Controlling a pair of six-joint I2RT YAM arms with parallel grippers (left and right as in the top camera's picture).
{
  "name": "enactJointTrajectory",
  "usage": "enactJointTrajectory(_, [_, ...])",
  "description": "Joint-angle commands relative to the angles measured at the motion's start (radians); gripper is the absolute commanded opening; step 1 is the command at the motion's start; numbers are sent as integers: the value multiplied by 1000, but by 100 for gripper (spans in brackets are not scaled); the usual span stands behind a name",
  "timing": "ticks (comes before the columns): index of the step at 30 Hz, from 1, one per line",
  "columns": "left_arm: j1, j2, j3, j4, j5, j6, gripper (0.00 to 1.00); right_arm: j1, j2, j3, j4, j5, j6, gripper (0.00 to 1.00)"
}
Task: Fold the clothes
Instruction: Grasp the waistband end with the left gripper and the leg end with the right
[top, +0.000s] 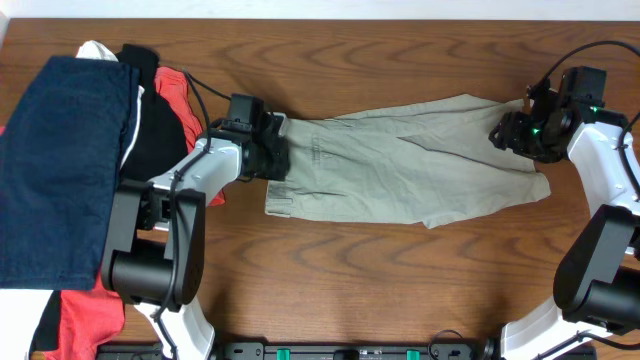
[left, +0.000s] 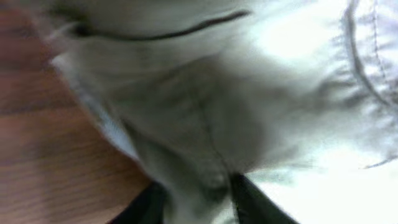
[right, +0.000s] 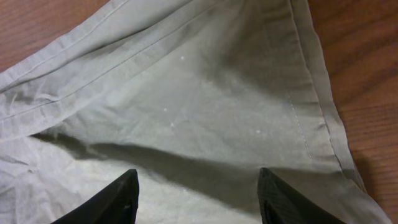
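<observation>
The khaki-beige shorts (top: 400, 160) lie flat across the middle of the table, waistband to the left, leg hems to the right. My left gripper (top: 268, 152) is at the waistband end and is shut on a bunch of the shorts' cloth (left: 205, 180), which fills the left wrist view. My right gripper (top: 515, 133) hovers over the upper right leg hem, open and empty; in the right wrist view its fingers (right: 198, 186) spread wide above the shorts' cloth (right: 186, 93), with the hem edge to the right.
A navy blue garment (top: 60, 160) lies at the far left, over black (top: 155, 120) and orange-red (top: 180, 90) garments. More red cloth (top: 90, 315) lies at the front left. Bare wood table (top: 350, 280) lies in front of the shorts.
</observation>
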Motion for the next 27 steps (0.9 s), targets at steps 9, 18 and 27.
enactJointTrajectory(9, [-11,52,-63,-37,-142,-79,6,1,2,1,29,10,-9,57])
enactJointTrajectory(18, [19,-134,23,-177,-210,-70,6,1,2,1,38,9,-9,51])
enactJointTrajectory(27, [20,-254,105,-314,-210,-12,6,36,5,1,53,-13,-8,43])
